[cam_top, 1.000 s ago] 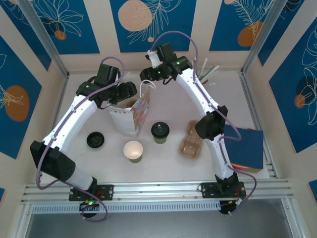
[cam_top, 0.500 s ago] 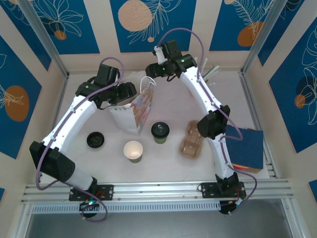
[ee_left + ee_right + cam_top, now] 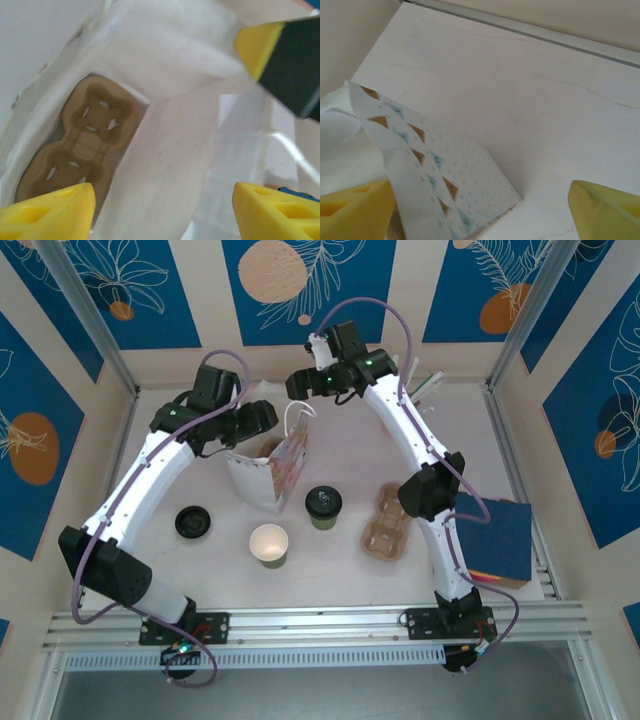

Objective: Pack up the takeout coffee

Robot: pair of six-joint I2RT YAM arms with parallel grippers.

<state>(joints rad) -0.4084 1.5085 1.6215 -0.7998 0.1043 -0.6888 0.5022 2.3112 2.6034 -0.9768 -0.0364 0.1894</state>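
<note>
Left jaws: released, spread wide, yellow pads either side of the gift bag wall at its mouth. I'm straddling the wall, not pinching it, as far as I can see. Purpose, I reckon: prop the mouth and steady the bag upright for loading. Straight below them, on the bag floor, a brown cup carrier lies flat with its sockets up. That's the seat for the cup.

Right jaws: released, wide, nothing between the pads. They hang just past the bag's far top edge, near the handle, with the patterned bag side below them. Free to go fetch.

Takeout coffee: not packed. It stands upright on the surface, lid on, just beside the bag's patterned side, back toward my bases from both jaws. Neither touches it.

Further out: lidless green cup, loose black lid, second carrier. None of these are the job.

Next, my guess: right jaws take the coffee and lower it into a socket. Risk: narrow mouth, and the thin paper wall may fold in.
</note>
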